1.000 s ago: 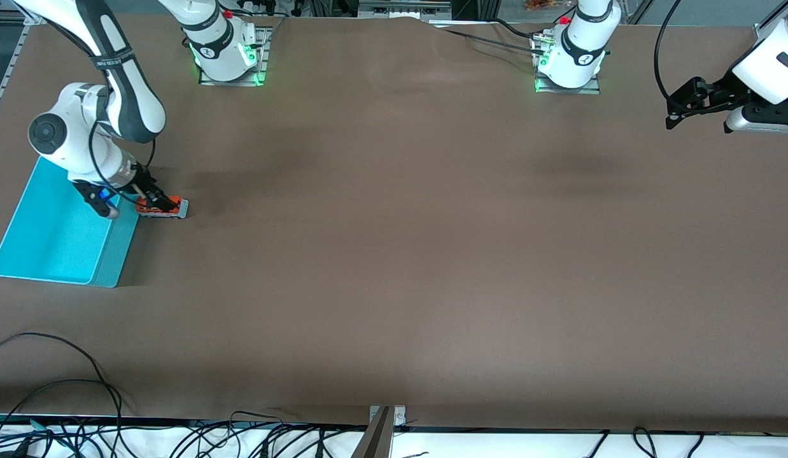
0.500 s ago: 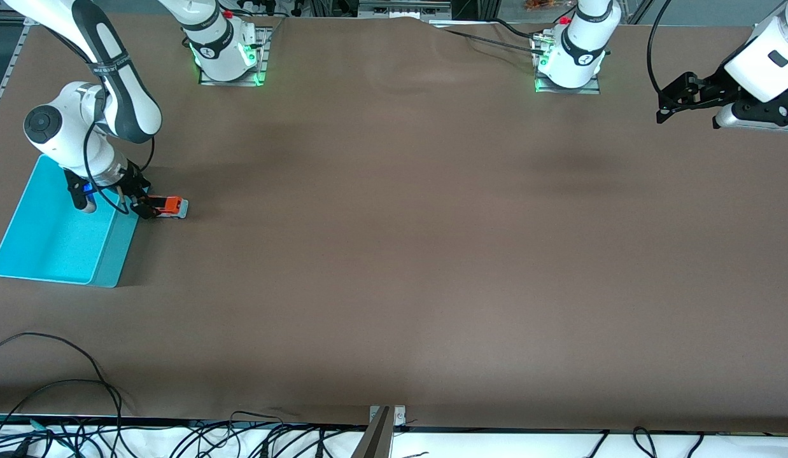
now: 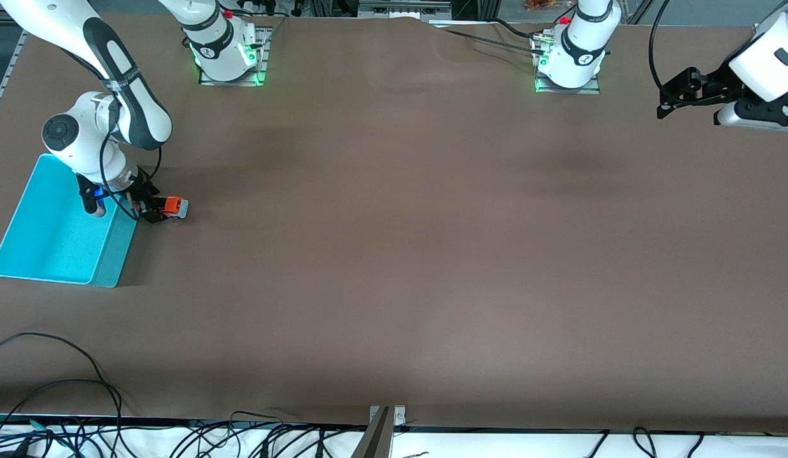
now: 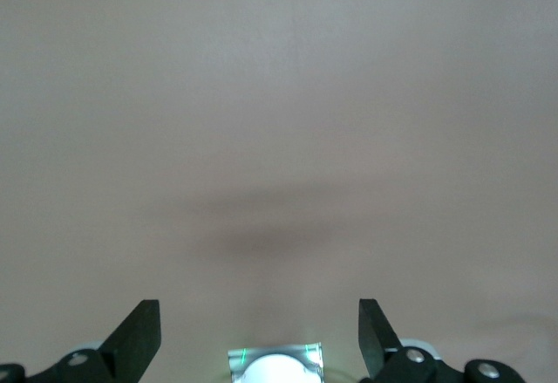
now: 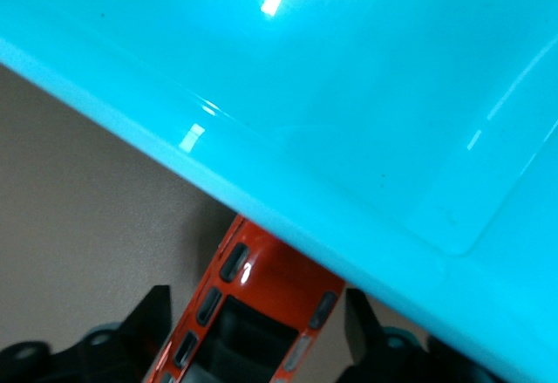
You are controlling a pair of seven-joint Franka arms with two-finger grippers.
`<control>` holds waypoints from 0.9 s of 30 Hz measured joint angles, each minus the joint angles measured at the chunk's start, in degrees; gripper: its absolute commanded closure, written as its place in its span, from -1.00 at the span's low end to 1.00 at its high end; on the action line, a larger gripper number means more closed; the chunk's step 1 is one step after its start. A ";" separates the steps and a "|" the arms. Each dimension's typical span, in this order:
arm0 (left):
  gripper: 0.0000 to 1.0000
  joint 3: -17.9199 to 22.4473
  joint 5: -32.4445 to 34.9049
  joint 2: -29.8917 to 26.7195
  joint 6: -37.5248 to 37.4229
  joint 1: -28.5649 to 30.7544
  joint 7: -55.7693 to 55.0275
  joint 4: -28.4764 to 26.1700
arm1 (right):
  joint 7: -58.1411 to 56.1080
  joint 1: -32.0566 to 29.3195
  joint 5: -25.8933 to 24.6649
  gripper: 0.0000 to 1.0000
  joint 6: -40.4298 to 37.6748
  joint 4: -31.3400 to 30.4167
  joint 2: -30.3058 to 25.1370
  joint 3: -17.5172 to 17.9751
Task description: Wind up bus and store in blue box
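Note:
The small orange-red bus (image 3: 172,206) stands on the brown table right beside the blue box (image 3: 116,247), on the side toward the left arm's end. My right gripper (image 3: 153,210) is down at the bus's box-side end. In the right wrist view the bus (image 5: 272,271) lies between the two black fingers (image 5: 155,306), with narrow gaps on both sides; the gripper (image 5: 255,299) is open around it. The box's cyan wall (image 5: 349,121) hides one end of the bus. My left gripper (image 3: 664,105) waits open in the air over the left arm's end of the table (image 4: 258,310).
The two arm bases (image 3: 225,54) (image 3: 569,60) stand along the table's farther edge. Cables (image 3: 63,388) hang over the nearer edge at the right arm's end. The box's nearer corner (image 3: 104,283) reaches toward the front camera.
My right gripper has shifted along the bus toward the box and its fingers have drawn in closer to the bus. The bus has stayed put. My left gripper has risen slightly.

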 measured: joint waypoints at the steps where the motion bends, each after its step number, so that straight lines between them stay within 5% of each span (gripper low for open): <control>1: -1.00 -0.01 0.00 0.95 -0.96 -0.02 0.00 1.38 | 0.00 0.00 0.00 0.45 0.07 0.00 0.05 0.00; 10: -1.00 0.04 0.00 6.11 -3.60 0.01 0.00 7.20 | 0.03 0.01 -0.01 1.00 0.10 0.11 -0.10 0.05; 18: -1.00 0.03 0.00 6.26 -3.47 0.01 0.00 7.30 | -0.85 0.18 -0.07 1.00 -2.07 0.54 -1.90 1.55; 27: -1.00 -0.06 0.00 5.67 -0.86 0.01 0.00 6.28 | -9.06 0.36 -0.10 1.00 -11.53 0.97 -9.84 4.25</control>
